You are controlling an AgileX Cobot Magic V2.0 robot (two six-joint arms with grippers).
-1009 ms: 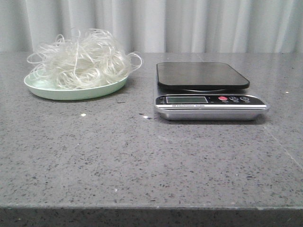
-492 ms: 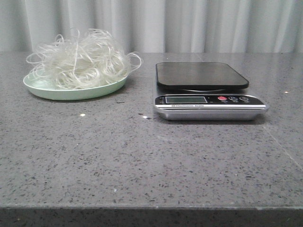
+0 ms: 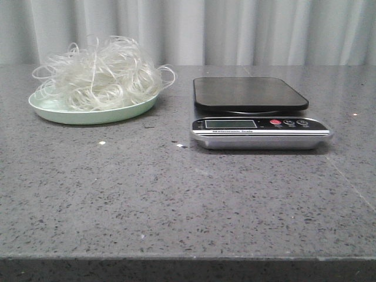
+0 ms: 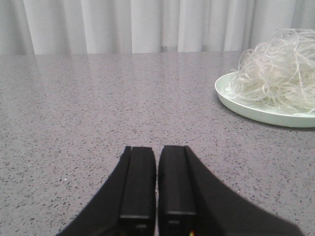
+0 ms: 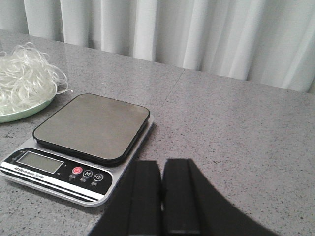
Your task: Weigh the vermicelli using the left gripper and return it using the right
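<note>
The vermicelli [image 3: 100,73], a fluffy nest of thin whitish strands, sits on a pale green plate [image 3: 59,111] at the back left of the table. It also shows in the left wrist view [image 4: 280,76] and at the edge of the right wrist view [image 5: 22,78]. The scale [image 3: 252,94] with a dark platform and silver front stands to the right of the plate, its platform bare; it also shows in the right wrist view [image 5: 91,125]. My left gripper [image 4: 156,150] is shut and empty, low over the table, apart from the plate. My right gripper [image 5: 161,164] is shut and empty, beside the scale. Neither gripper shows in the front view.
The grey speckled table [image 3: 176,200] reaches to a pale curtain [image 3: 235,29] at the back. Small white crumbs [image 3: 102,143] lie in front of the plate. The scale's buttons [image 5: 86,173] face the front edge.
</note>
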